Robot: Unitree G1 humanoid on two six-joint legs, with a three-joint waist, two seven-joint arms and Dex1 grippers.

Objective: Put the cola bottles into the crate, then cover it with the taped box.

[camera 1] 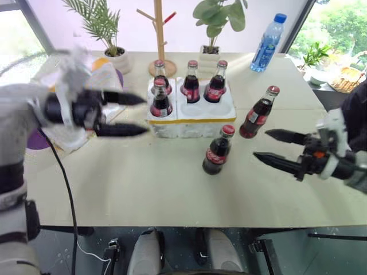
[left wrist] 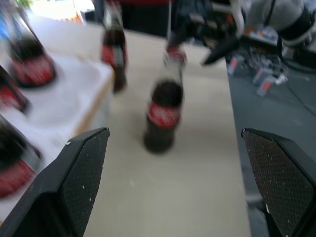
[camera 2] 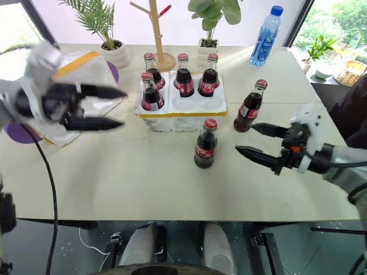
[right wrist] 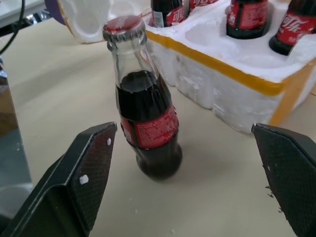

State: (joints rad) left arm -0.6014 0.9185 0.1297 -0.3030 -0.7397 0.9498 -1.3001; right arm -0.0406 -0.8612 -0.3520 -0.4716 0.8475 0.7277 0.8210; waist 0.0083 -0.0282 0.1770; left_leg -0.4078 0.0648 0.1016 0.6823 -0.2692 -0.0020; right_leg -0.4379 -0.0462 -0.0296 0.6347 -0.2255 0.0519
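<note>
Four bottles stand in the crate (camera 2: 182, 114), so by my reading the task is past halfway; two holes on its near side are empty and two bottles wait on the table (camera 2: 143, 183). Nearest the camera, the loose bottle (camera 2: 205, 144) stands just in front of the crate, and the right gripper (camera 2: 256, 141) hangs beside it with jaws wide and nothing in them. The second loose bottle (camera 2: 250, 106) stands off the crate's right end. The left gripper (camera 2: 104, 107), also wide and empty, hovers left of the crate. Behind it, left of the crate, lies the taped box (camera 2: 86, 64), not yet used as a cover. Beyond the crate's right end stands a water bottle (camera 2: 267, 28). The right wrist view shows the near bottle beyond its fingertips, nearer the left one, and the crate's yellow band up close; the left wrist view looks along the crate's front to both loose bottles.
</note>
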